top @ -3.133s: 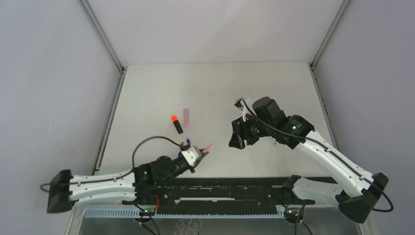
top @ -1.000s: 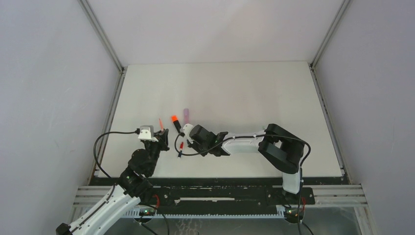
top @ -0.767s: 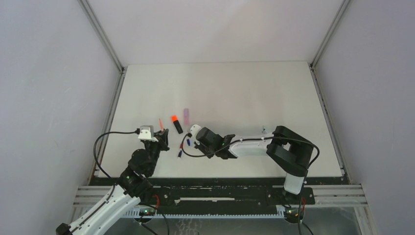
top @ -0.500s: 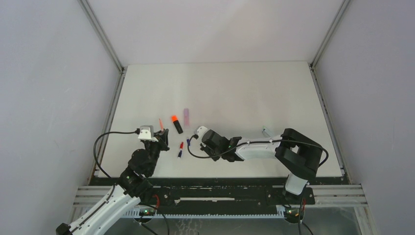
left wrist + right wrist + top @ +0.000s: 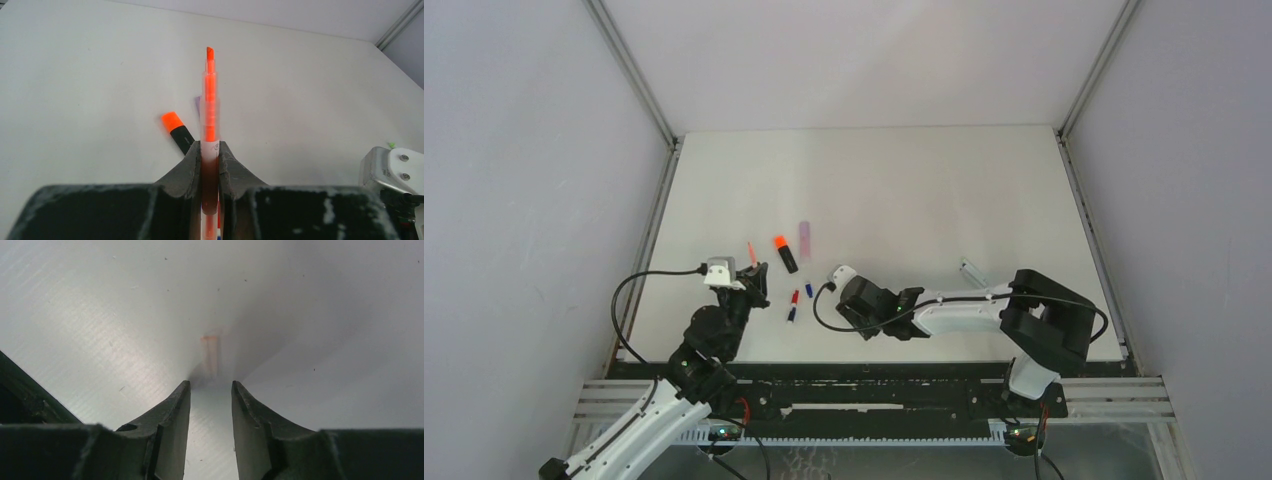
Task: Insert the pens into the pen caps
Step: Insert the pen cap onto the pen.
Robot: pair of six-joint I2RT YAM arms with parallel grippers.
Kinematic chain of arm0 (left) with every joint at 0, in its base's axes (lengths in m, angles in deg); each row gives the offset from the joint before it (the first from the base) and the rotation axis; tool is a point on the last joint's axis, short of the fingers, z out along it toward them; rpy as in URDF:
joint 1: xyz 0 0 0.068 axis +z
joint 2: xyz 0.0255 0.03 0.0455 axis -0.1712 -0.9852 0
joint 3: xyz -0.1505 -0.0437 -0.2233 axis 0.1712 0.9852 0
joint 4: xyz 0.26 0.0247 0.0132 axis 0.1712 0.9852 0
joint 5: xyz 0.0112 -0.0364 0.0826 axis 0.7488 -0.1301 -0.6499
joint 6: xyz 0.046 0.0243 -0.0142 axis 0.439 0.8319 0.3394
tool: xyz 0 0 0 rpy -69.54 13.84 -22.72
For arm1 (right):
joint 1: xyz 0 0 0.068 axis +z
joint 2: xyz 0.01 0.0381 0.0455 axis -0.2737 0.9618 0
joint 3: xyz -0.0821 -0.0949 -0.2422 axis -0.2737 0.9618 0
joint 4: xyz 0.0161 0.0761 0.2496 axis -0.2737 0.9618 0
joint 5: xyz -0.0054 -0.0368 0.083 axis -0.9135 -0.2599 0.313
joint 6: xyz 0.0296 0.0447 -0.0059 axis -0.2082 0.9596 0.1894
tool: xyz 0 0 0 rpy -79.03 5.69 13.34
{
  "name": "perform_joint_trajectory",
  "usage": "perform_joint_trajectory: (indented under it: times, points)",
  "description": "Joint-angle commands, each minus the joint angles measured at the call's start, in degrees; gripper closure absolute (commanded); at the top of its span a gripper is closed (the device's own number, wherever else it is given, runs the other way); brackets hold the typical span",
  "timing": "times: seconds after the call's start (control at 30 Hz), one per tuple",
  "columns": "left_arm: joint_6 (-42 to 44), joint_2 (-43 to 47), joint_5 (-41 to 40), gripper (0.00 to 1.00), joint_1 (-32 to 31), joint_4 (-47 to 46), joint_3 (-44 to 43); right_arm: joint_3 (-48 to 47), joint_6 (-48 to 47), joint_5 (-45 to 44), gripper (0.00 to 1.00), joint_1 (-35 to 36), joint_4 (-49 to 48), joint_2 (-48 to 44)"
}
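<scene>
The left end effector (image 5: 210, 150) is clamped on a thin clear-barrelled orange pen (image 5: 210, 100), whose bare chisel tip points away from the fingers and is raised above the white worktop (image 5: 904, 180). Just beyond it, on the worktop, lies a stubby black highlighter with a bright orange end (image 5: 785, 254), and a short lilac-pink highlighter (image 5: 805, 234) lies just to the right of that. Nearer the arms, between the two end effectors, are a small red piece (image 5: 794, 297) and two small dark blue pieces (image 5: 790, 314) (too small to tell pen from cap).

The right end effector (image 5: 210, 385) points down close to the worktop, its jaws apart with only bare surface between them. A faint pale orange smudge (image 5: 210, 355) shows just ahead of its fingertips, too blurred to name. Well to the right, a pale clear pen-like piece (image 5: 971, 270) lies alone beside the right arm's elbow.
</scene>
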Motion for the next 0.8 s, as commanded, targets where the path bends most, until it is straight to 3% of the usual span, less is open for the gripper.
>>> perform_joint_trajectory:
  times: [0.0,0.77]
  points:
    - [-0.8,0.8,0.0,1.00,0.3,-1.1,0.7,2.2,2.9,-2.5,0.65,0.6,4.5,-1.9]
    - [-0.7,2.2,-0.5,1.00,0.3,0.0,0.7,0.0,6.0,-5.8,0.62,-2.5,2.0,2.3]
